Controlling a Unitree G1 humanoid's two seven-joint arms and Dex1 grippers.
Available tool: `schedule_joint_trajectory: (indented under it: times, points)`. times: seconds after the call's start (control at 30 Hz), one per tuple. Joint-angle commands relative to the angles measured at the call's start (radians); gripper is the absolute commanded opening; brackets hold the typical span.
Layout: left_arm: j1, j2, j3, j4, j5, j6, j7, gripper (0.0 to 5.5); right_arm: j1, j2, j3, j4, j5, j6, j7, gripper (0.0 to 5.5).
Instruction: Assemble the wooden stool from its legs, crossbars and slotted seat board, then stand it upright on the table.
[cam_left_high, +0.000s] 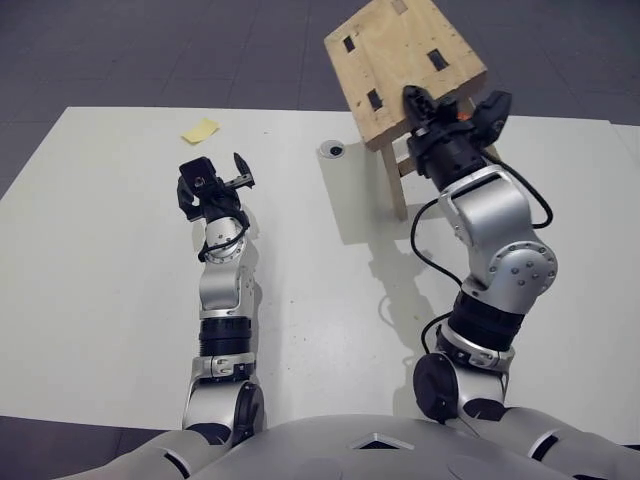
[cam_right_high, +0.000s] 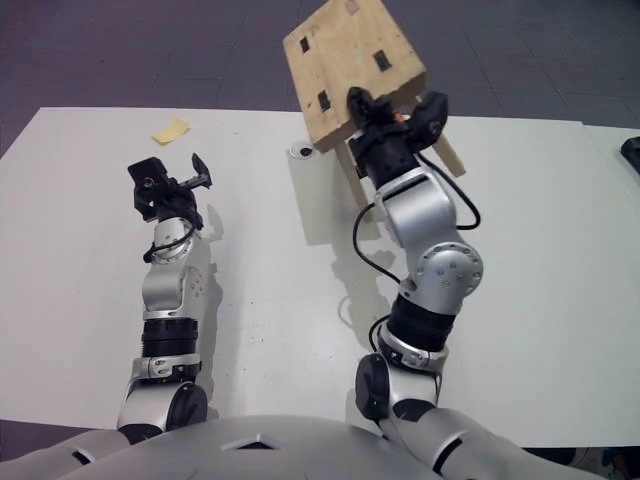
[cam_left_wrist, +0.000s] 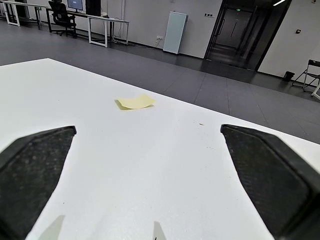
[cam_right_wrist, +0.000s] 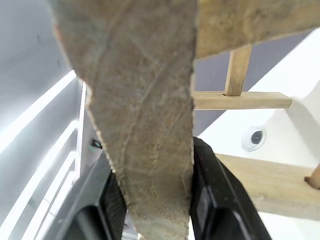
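While head views show the stool (cam_left_high: 400, 60) tilted at the table's (cam_left_high: 120, 280) far side, the right wrist view shows the right gripper (cam_right_wrist: 155, 200) clamped on its wood. Left gripper (cam_left_high: 215, 178) jaws wide apart, near a yellow note (cam_left_wrist: 135, 102).

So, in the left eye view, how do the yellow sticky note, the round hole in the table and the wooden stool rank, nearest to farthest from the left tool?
From the left tool:
1. yellow sticky note, just ahead of it.
2. cable grommet, ahead and to its right.
3. wooden stool, far right, tilted, held by the right tool.
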Motion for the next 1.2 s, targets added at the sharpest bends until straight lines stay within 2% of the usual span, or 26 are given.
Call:
schedule_joint_trajectory:
  times: [0.03,0.17,0.5,0.57,0.8,0.97,1.1,1.2]
  points:
    - [-0.026,0.011,0.007,-0.004,0.014,0.026,0.004,5.4,-0.056,0.099,-0.156,0.089,0.185,-0.311,-0.189,1.35]
    - [-0.061,0.015,-0.002,0.01,0.015,0.031,-0.012,5.4,0.008,0.08,-0.135,0.162,0.182,-0.394,-0.197,1.35]
    - [-0.037,0.003,-0.004,-0.004,0.024,0.044,-0.019,5.4,0.084,0.05,0.014,0.074,0.18,-0.349,-0.131,1.36]
    - [-0.037,0.001,-0.005,-0.005,0.025,0.045,-0.019,5.4,0.086,0.038,0.03,0.06,0.174,-0.343,-0.117,1.9]
    - [-0.026,-0.007,-0.006,-0.011,0.029,0.045,-0.015,5.4,0.105,0.003,0.066,0.006,0.193,-0.331,-0.106,2.99]
    - [-0.008,-0.007,0.0,-0.03,0.026,0.053,-0.013,5.4,0.182,-0.05,0.086,-0.099,0.232,-0.302,-0.163,3.8]
    - [0.0,-0.007,-0.002,-0.043,0.025,0.061,-0.016,5.4,0.221,-0.134,0.077,-0.154,0.323,-0.26,-0.111,4.53]
    - [0.009,0.0,0.002,-0.053,0.026,0.066,-0.018,5.4,0.249,-0.242,0.074,-0.152,0.385,-0.198,-0.087,5.04]
